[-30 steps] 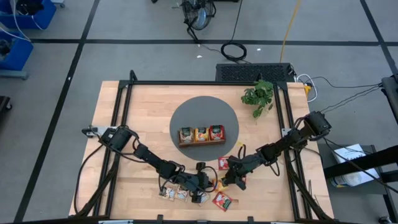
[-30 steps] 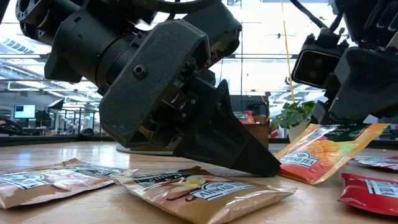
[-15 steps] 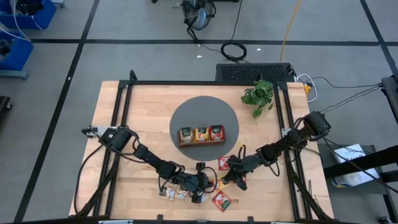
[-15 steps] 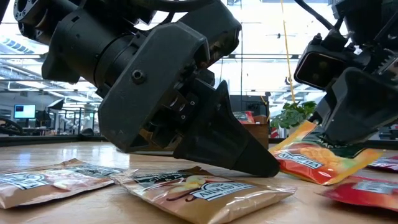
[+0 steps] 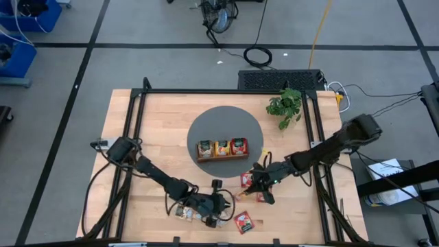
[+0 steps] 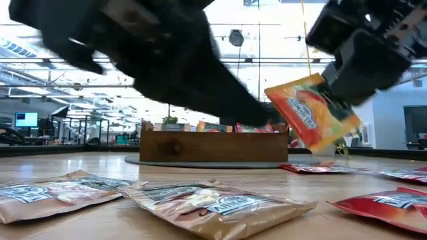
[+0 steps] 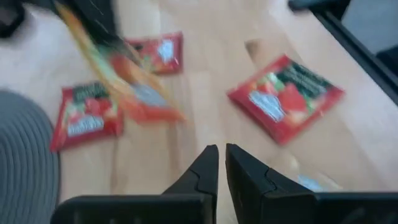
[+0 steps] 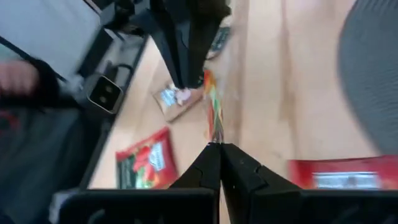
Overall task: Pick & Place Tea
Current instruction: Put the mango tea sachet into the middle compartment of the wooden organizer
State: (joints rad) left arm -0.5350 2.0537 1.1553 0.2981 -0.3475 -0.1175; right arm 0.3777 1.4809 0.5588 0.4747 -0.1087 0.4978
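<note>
Right gripper (image 6: 333, 80) pinches orange tea sachet (image 6: 312, 110), lifted off table. Left gripper (image 7: 222, 163) pressed together, empty. Next: carry to wooden tray (image 5: 221, 156), likely middle compartment.

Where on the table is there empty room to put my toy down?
Bare wood lies left of the grey mat and along the far edge beside the plant. The near edge is crowded: tea sachets and both arms.

Open-plan lab: taped floor (image 5: 137, 62), cables (image 5: 258, 55).
</note>
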